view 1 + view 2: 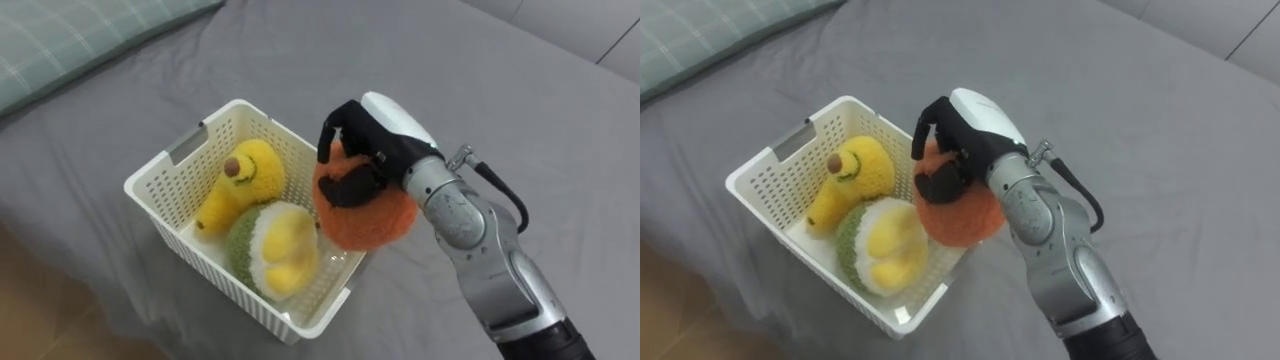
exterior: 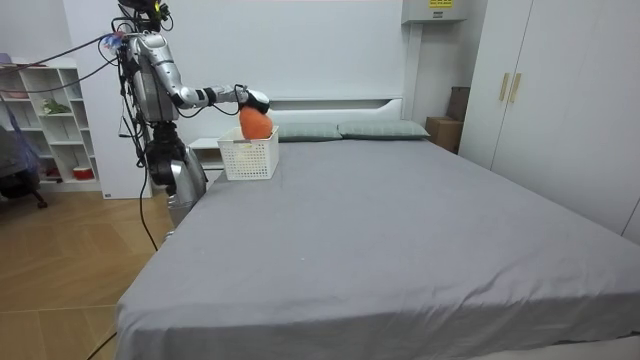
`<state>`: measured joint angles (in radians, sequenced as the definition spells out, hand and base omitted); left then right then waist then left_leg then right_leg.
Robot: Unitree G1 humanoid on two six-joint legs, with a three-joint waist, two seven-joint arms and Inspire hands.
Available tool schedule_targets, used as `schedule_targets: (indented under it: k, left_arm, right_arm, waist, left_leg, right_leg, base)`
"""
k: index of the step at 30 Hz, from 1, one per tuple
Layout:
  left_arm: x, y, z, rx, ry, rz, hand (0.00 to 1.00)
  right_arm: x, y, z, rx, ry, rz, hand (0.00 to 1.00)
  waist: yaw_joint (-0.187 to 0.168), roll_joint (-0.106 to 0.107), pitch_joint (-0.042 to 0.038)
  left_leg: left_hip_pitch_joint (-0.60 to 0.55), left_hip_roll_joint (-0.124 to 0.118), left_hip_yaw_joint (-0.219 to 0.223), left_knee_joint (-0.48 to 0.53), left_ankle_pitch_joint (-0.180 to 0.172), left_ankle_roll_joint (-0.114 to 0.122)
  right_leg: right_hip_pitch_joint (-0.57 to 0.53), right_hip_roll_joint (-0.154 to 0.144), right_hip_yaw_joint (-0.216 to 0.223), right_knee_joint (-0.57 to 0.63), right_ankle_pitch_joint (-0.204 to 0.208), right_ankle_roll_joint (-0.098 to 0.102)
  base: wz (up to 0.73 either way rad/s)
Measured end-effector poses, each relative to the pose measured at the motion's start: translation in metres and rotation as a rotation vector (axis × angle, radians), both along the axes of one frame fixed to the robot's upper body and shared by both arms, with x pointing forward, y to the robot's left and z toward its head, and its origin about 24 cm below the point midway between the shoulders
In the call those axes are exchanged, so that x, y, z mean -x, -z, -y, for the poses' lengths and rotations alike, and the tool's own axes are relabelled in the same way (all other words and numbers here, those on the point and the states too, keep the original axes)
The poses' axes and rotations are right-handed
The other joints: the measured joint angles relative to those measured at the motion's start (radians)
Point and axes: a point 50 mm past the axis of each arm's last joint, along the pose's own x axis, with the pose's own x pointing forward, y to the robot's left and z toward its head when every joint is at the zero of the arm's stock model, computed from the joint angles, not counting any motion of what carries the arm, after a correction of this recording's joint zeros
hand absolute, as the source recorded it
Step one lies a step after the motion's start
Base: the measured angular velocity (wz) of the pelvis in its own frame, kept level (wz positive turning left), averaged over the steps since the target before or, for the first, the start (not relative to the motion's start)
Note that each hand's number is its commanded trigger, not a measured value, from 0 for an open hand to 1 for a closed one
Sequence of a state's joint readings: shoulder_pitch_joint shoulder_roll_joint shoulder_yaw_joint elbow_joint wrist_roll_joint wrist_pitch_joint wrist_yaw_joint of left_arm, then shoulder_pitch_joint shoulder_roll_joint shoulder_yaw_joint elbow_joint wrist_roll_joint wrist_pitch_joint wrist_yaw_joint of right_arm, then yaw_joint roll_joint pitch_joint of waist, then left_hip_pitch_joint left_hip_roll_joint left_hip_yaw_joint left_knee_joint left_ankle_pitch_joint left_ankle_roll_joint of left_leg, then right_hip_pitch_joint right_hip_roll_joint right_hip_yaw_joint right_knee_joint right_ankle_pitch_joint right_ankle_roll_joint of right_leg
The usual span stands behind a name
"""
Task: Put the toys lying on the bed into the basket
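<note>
The right hand has its fingers curled over the orange plush toy and holds it at the white basket's right rim. Inside lie a yellow toy and a green-and-yellow toy. The room view shows the robot standing at the bed's edge, with open grey cover stretching toward the room view's right.

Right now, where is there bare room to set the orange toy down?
The right hand grips the orange toy at the right rim of the basket. Inside, a small bare patch shows between that rim and the green-yellow toy; the yellow toy crowds the middle. The grey bed right of the basket lies bare.
</note>
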<state>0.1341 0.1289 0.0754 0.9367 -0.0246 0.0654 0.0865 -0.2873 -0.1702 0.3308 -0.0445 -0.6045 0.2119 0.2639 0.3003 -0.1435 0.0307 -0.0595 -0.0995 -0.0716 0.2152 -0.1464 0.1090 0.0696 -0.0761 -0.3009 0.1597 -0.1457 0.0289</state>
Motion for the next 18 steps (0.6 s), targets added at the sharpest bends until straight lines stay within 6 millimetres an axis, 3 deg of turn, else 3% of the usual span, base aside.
schedule_targets:
  k: [7,9,18]
  left_arm:
    - [-0.0018,-0.0003,0.0,-0.007,0.016,-0.001,0.0]
    - [-0.0013,0.0,0.0005,-0.005,0.016,-0.003,0.0]
    - [-0.0003,0.0012,0.0016,0.0,0.016,-0.012,0.0]
  right_arm:
    - [-0.0005,-0.0009,0.0011,0.034,0.014,0.025,0.0]
    - [-0.0005,-0.0009,0.0012,0.034,0.014,0.026,0.0]
    - [0.0019,0.0024,0.0024,0.036,0.013,0.025,0.0]
  waist:
    - [-0.006,0.015,-0.0029]
    - [-0.007,0.013,-0.0068]
    - [-0.024,0.012,-0.0076]
  left_leg:
    - [0.003,-0.002,-0.005,0.007,-0.001,0.001]
    - [0.004,-0.001,-0.004,0.007,0.0,0.001]
    - [0.017,-0.001,-0.003,0.003,0.0,0.001]
  right_leg:
    - [0.001,-0.001,0.012,0.012,-0.001,0.002]
    - [0.002,0.0,0.018,0.011,-0.001,0.002]
    - [0.016,0.001,0.021,0.008,-0.001,0.002]
  base:
    - [0.02]
    - [0.0]
    - [0.0]
